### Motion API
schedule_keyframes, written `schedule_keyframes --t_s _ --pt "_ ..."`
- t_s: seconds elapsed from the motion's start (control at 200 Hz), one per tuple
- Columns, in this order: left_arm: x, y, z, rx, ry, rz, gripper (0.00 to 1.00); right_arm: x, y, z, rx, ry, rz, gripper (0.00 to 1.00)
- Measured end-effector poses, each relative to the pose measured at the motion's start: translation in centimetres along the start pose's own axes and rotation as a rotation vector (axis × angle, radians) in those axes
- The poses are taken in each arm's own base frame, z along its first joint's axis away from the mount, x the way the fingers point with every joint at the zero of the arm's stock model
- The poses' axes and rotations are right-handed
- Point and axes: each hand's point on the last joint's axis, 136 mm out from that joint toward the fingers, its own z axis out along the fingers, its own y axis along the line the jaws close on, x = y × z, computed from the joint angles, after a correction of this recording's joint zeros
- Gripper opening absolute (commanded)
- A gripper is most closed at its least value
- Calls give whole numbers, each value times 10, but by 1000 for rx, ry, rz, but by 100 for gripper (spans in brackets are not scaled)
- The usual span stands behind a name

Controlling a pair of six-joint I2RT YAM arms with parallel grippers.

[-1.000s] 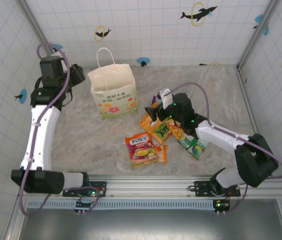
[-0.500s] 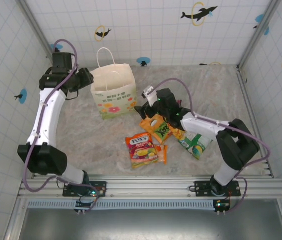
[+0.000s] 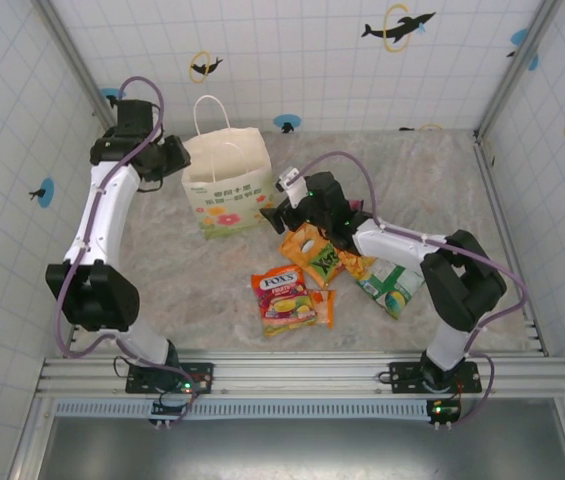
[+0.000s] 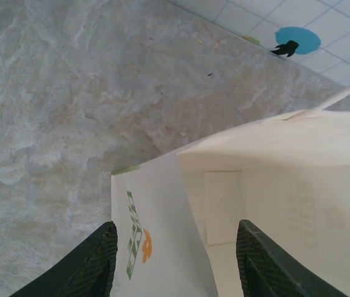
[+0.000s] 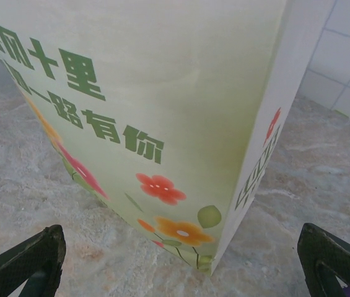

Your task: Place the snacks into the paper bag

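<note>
The cream-white flowered paper bag's (image 3: 227,185) wall has been straddled for steadying, seemingly ungripped, by the open left claw (image 4: 179,253); the right claw (image 5: 184,253) is held open.

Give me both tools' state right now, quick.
Left tool: open, straddling the paper bag wall, nothing gripped.
Right tool: wide open, empty, facing the bag's corner.
</note>
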Motion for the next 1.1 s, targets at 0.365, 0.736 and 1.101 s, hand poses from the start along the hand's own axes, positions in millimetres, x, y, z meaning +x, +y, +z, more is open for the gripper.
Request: schedule_keyframes --t_s 0.365,0.736,1.101 --pt "2 -4 12 -2 25 7 39 1 0 2 -6 1 0 98" --pt "7 -5 21 -15 42 20 24 2 -7 1 15 -1 6 98" --pt "2 -7 5 -26 43 76 0 -11 -21 -24 48 -47 27 98"
